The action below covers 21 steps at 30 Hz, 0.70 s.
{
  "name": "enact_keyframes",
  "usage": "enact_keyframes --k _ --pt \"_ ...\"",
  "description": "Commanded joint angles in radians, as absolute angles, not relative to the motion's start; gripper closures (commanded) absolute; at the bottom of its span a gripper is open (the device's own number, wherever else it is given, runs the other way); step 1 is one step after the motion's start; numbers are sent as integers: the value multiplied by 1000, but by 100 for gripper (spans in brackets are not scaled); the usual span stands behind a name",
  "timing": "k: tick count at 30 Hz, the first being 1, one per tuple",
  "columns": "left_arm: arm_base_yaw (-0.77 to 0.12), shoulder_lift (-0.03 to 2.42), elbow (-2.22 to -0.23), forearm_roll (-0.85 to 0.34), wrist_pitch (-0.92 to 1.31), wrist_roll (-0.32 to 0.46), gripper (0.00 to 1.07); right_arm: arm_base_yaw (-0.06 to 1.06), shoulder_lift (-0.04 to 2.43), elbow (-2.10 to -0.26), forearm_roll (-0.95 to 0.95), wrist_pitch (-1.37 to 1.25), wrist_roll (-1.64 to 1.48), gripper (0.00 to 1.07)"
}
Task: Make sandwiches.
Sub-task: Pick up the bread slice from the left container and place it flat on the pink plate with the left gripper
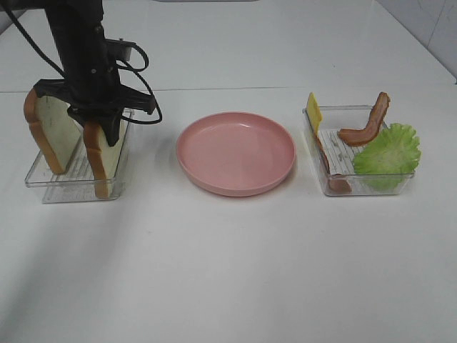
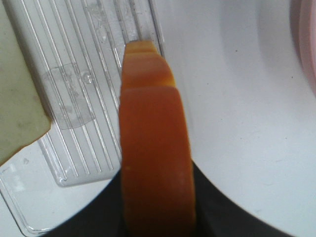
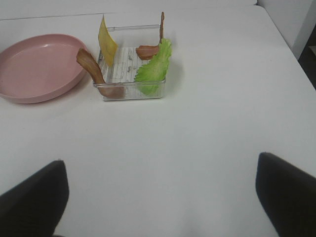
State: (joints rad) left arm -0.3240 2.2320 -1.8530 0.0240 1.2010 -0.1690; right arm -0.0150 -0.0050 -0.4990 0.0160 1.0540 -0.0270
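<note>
Bread slice (image 2: 153,163), pinched in our closed left claw (image 1: 98,127), we should lift straight from the tray (image 1: 43,187) at the left edge of the bench (image 1: 228,271), our right claw (image 3: 160,197) wide open

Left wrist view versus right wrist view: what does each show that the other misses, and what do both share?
Only left wrist: the gripped bread slice, crust-on and close up, over a ribbed clear tray, with a second slice at the edge. Only right wrist: the ingredient tray holding cheese, bacon strips and lettuce, plus the open fingers. Both: the pink plate and the white table.
</note>
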Motion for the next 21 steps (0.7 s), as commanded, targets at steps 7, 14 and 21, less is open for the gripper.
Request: enact_keyframes --k 7,14,21 --pt "-328 2182 -1952 59 1277 -199 107 -17 -21 -501 15 1051 -36 9" --pt "-328 2083 -2067 -35 1275 -232 107 -17 -21 -501 15 1051 -36 9" --pt "-328 2109 -2091 -268 1215 -152 107 -17 -21 -501 15 1051 -36 9"
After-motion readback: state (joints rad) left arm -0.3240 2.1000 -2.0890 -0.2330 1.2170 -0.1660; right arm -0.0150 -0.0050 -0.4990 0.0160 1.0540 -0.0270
